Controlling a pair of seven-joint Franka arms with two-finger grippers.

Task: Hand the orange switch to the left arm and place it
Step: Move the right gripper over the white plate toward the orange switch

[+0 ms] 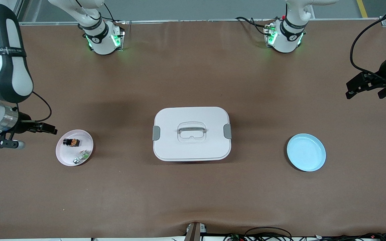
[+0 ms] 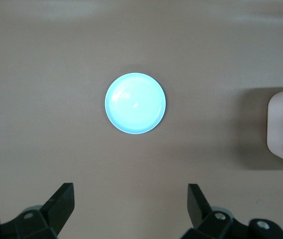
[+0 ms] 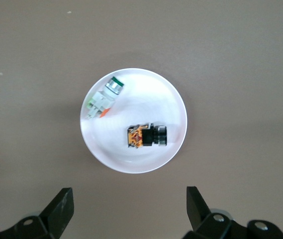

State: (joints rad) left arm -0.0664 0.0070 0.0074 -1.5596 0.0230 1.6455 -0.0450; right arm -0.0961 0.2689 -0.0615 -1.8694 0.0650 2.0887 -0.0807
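The orange switch (image 3: 146, 136) lies in the pink plate (image 1: 66, 159) — my right hand (image 3: 129, 209) hangs wide above it, left hand (image 2: 131, 209) wide over the blue plate (image 2: 135, 103), the box (image 1: 192, 134) between us.

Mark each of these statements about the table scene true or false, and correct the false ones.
1. The tiny black orange switch lies in the pale pink round plate. True.
2. The large white lidded plastic box has its lid off. False: the lid is on, grey latches at both sides.
3. The light blue round plate holds nothing. True.
4. The right gripper grips the switch. False: it is open and empty, beside the pink plate.
5. The small green-and-white component sits on the blue plate. False: it shares the pink plate with the switch.
6. The left gripper is open, at the left arm's end of the table. True.
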